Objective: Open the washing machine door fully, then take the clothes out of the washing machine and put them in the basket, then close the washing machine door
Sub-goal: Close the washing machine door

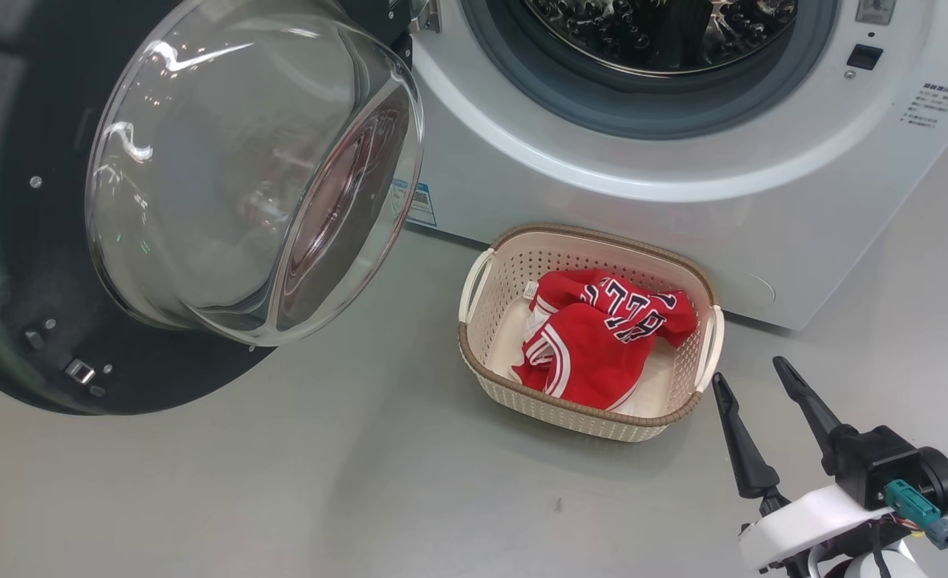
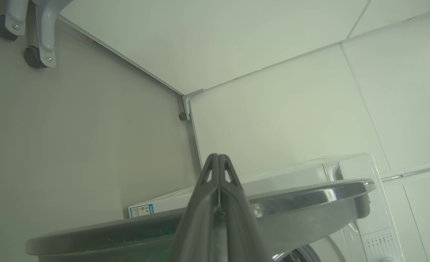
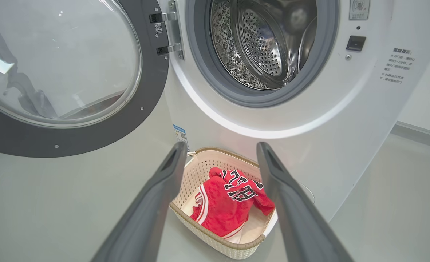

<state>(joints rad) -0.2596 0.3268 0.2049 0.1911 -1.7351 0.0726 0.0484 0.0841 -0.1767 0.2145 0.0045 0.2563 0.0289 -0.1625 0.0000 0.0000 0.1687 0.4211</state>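
Door-closing is the step in hand, I reckon: clothes lie bunched in the basket, lettering up, and the drum looks bare as far as I can see into it. Basket sits on the floor at the foot of the washing machine, its long side running along the machine's front, a handle at each end. My right gripper hangs just beside the basket's near right corner, fingers spread wide, nothing between them. My left gripper has its fingers pressed tight together, holding nothing, tips poking past the edge of the washing machine door. Whether they are touching the rim or just shy of it, I cannot tell.

Door stands swung wide on its hinge at the left of the opening, glass bowl bulging toward me and to the right. From the left wrist it shows edge-on, rim stretching straight across under my fingers.

Next move, I judge: lay those closed left fingers on the outer face and sweep it round the hinge until the latch catches, right arm out of the arc.
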